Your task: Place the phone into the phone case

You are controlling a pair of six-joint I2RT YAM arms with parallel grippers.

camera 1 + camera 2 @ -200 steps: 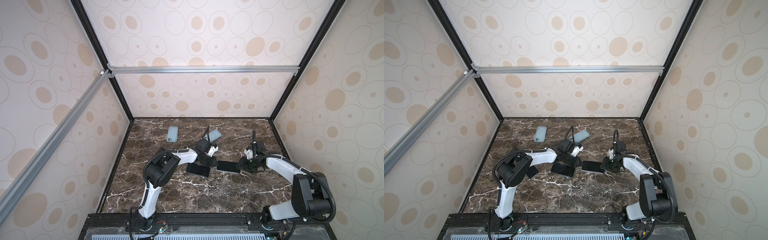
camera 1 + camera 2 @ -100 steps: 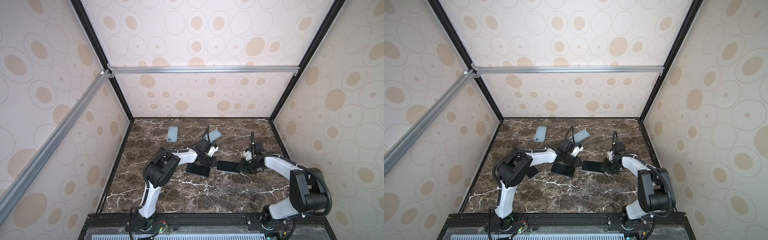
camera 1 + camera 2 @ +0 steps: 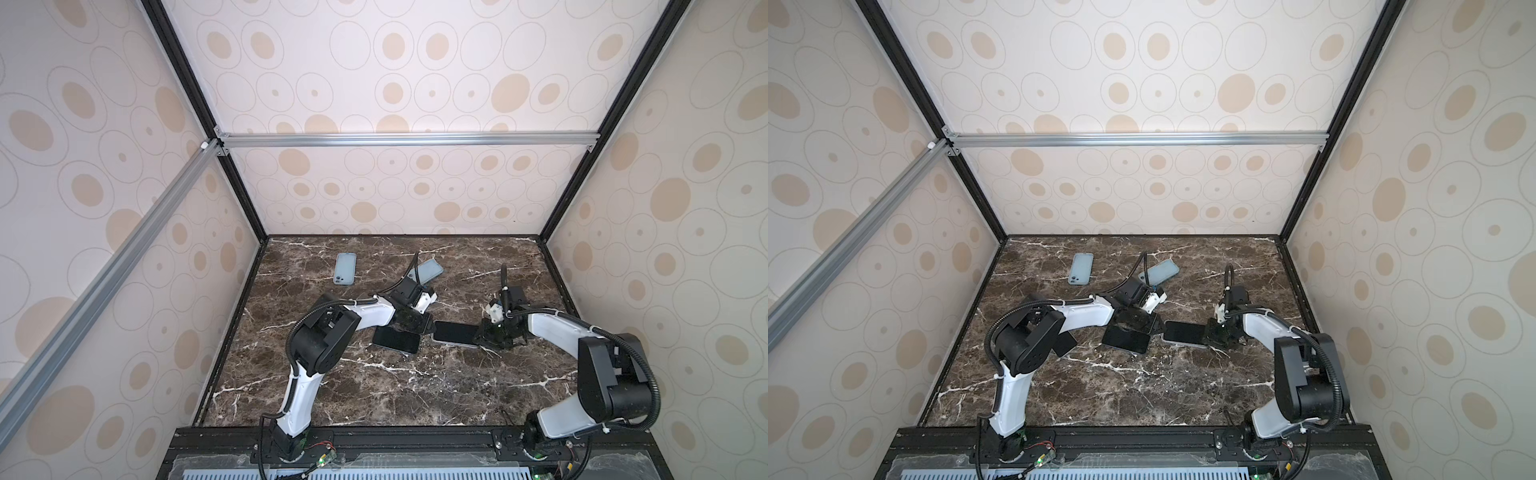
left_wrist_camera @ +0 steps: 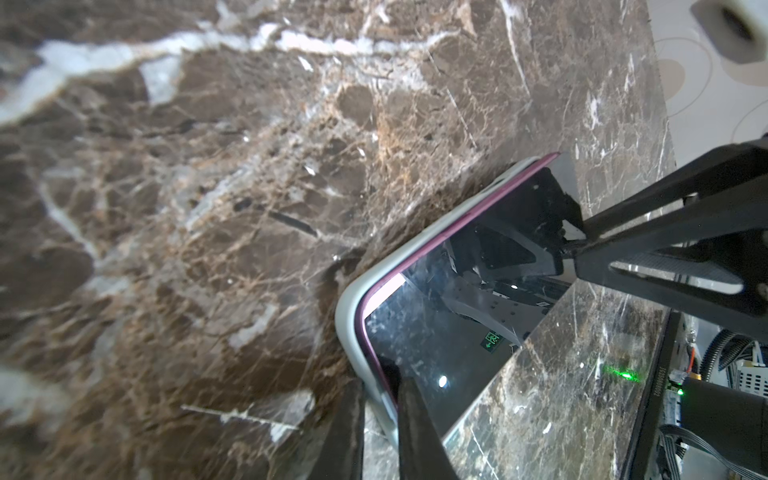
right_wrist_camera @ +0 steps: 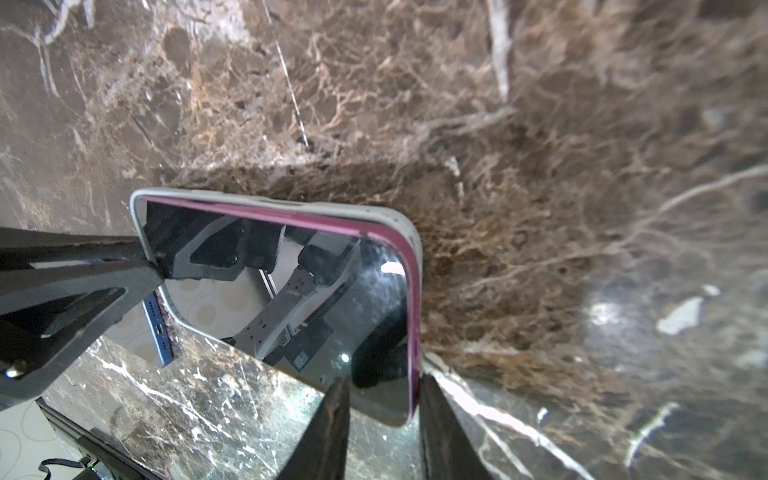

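In both top views the magenta-rimmed, black-glass phone (image 3: 455, 332) lay just below the middle of the frame on the dark brown marble tabletop (image 3: 374, 395), between the two grippers. The wrist views showed it already sitting inside the pale grey rubbery phone case (image 4: 347, 299), whose lip wrapped a corner and ran along the adjoining sides.

The left gripper (image 4: 378, 386) was clamped on the phone case at one end, one finger outside the wall and one on the glass. The right gripper (image 5: 384, 386) stood part open at the phone's opposite end, its fingers either side of the magenta rim. That rim looked more exposed there, so one edge may not have been fully seated, though reflections made this hard to judge.

Insertion therefore seemed mostly done. What appeared left was pressing home the last edge, checking the lip all round, and letting go.

A second dark flat phone (image 3: 395, 340) lay just left of it. A light blue rounded slab (image 3: 345, 269) and another pale blue slab (image 3: 430, 270) lay above them in the frame; whether these were phones or cases was unclear.
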